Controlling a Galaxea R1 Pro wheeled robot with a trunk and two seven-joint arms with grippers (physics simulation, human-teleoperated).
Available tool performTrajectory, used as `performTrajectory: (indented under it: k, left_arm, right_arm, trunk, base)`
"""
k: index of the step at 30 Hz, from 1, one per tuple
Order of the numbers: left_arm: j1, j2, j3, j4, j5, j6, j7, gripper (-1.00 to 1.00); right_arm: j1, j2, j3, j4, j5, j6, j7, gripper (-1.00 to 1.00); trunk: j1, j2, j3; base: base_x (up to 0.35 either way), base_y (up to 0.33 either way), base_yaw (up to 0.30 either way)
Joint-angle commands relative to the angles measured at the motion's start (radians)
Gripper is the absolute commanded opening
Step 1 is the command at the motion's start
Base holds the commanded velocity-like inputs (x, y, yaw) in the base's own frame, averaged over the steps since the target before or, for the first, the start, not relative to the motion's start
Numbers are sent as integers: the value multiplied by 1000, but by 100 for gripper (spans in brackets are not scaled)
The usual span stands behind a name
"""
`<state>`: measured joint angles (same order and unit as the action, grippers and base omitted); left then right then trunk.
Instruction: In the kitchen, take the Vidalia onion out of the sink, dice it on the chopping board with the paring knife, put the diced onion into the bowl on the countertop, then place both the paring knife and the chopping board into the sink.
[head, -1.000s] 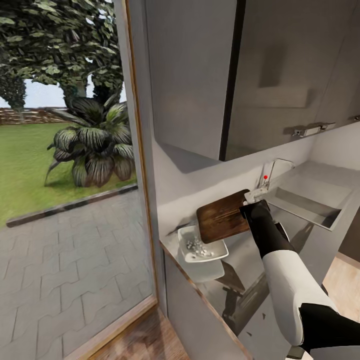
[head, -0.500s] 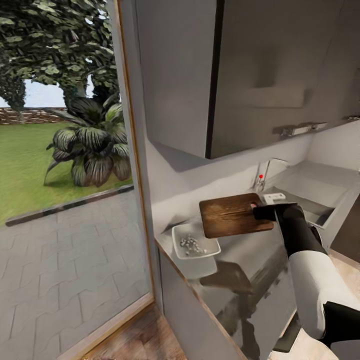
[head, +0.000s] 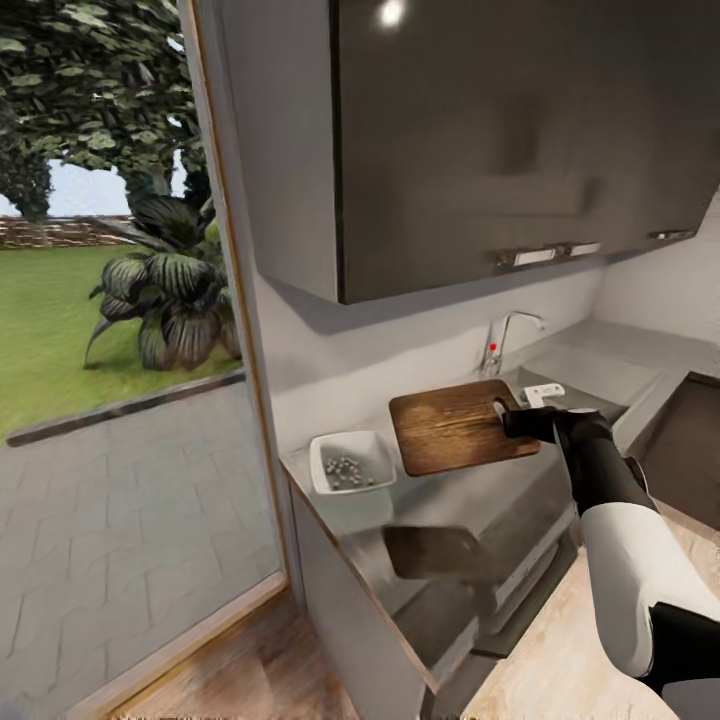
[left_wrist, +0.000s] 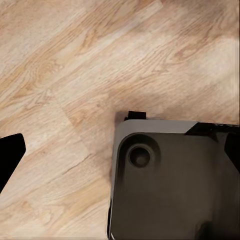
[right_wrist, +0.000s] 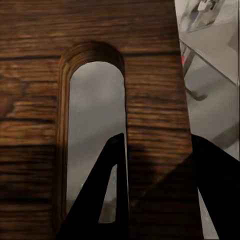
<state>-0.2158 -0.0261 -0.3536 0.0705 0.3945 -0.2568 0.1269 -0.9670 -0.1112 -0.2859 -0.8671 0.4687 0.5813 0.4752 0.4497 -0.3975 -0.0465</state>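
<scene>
My right gripper (head: 505, 416) is shut on the brown chopping board (head: 450, 427) and holds it roughly level above the grey countertop (head: 470, 500). In the right wrist view one finger (right_wrist: 107, 192) passes through the slot in the board (right_wrist: 150, 65) and the other sits outside its edge. To the board's left stands the white bowl (head: 322, 455), with diced onion (head: 346, 470) in it. Just beyond the board are the sink (head: 585, 400) and its tap (head: 497, 340). The paring knife is hidden. The left gripper (left_wrist: 120, 150) hangs open over the floor.
Glossy black upper cabinets (head: 480, 150) hang over the worktop. A glass door (head: 110, 300) to the garden fills the left. A dark panel (head: 690, 435) lies at the far right of the counter. My own dark base (left_wrist: 170, 185) sits on the pale wood floor (left_wrist: 75, 75).
The camera has swung, shifting the whole scene. The board has gone from tilted over the bowl to level, and has moved away from the bowl towards the sink.
</scene>
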Motion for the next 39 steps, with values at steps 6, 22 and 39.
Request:
performTrajectory:
  k: [6,22,39]
  left_arm:
    - [-2,-1,-8,5,7,-7,2,100]
    - [-2,0,-8,5,7,-7,1,100]
    - [-2,0,-8,5,6,-8,1,100]
  right_arm:
    - [-1,4,-1,-1,8,5,12,-100]
    - [-1,13,2,-1,7,2,11,-100]
    - [-1,15,2,-3,7,0,13,-100]
  trunk:
    - [0,-3,-2]
    - [0,-3,-18]
    - [0,-3,-35]
  base:
    - [-203,-262,0]
    - [-193,-270,190]
    - [5,-297,231]
